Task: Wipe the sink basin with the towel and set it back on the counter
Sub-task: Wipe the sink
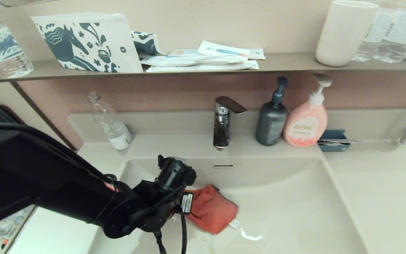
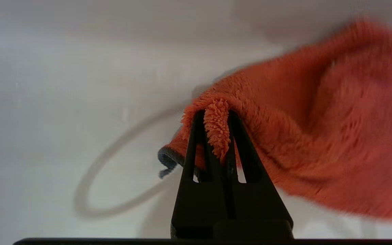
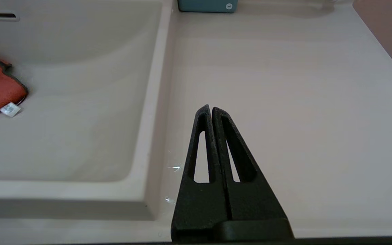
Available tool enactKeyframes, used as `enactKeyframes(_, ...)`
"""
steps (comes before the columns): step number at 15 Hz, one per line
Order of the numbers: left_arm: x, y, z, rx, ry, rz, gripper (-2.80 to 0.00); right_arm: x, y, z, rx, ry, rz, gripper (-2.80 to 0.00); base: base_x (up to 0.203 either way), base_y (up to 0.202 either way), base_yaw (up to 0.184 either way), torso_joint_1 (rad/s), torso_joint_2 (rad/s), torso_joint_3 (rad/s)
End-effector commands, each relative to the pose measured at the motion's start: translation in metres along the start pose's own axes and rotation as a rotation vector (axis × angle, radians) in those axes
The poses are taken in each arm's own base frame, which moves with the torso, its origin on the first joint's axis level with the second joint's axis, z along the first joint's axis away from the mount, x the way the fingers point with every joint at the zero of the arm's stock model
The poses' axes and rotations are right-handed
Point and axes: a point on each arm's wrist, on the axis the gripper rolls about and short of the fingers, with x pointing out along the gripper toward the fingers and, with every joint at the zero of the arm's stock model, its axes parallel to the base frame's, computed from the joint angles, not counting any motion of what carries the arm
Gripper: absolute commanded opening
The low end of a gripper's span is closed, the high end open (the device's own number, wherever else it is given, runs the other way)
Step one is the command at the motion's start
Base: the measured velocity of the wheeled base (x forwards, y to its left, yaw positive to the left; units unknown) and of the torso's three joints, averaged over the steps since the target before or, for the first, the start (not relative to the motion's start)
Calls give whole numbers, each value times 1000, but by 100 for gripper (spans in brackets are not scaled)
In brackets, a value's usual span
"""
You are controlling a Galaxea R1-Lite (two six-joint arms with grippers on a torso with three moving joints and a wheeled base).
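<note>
Keep the left gripper [image 2: 216, 115] pinched on the towel [image 1: 210, 209] fold and drag the cloth flat across the basin [image 1: 294, 197] floor, probably toward the drain. The towel is fluffy, orange-red, grey-trimmed, lying mid-basin. The right gripper [image 3: 211, 109] hovers closed and empty above the counter [image 3: 284, 102].

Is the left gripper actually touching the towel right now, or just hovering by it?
Touching. In the left wrist view the left gripper has its two fingers closed on a fold of the towel, orange pile bunched between them.
</note>
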Motion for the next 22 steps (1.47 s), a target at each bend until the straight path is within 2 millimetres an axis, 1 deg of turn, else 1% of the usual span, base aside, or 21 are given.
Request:
enactKeyframes(1,15,-2,-3,-20,-11,9,-280,0,0,0,-1,1,1,-280,0,0,0,0,0,0)
enactKeyframes(4,17,-4,2,-55,-62,-4,-280,0,0,0,-1,1,1,-280,0,0,0,0,0,0)
enactKeyframes(6,23,-6,-8,-39,-33,5,-280,0,0,0,-1,1,1,-280,0,0,0,0,0,0)
enactKeyframes(11,27,-13,-7,-57,-80,-20,-280,0,0,0,-1,1,1,-280,0,0,0,0,0,0)
enactKeyframes(15,37,-29,-14,-64,-120,-53,-280,0,0,0,1,1,1,-280,0,0,0,0,0,0)
enactKeyframes(20,28,-51,-16,-66,-151,-101,-280,0,0,0,-1,1,1,-280,0,0,0,0,0,0)
enactKeyframes(22,32,-61,-16,-77,-162,-92,-280,0,0,0,-1,1,1,-280,0,0,0,0,0,0)
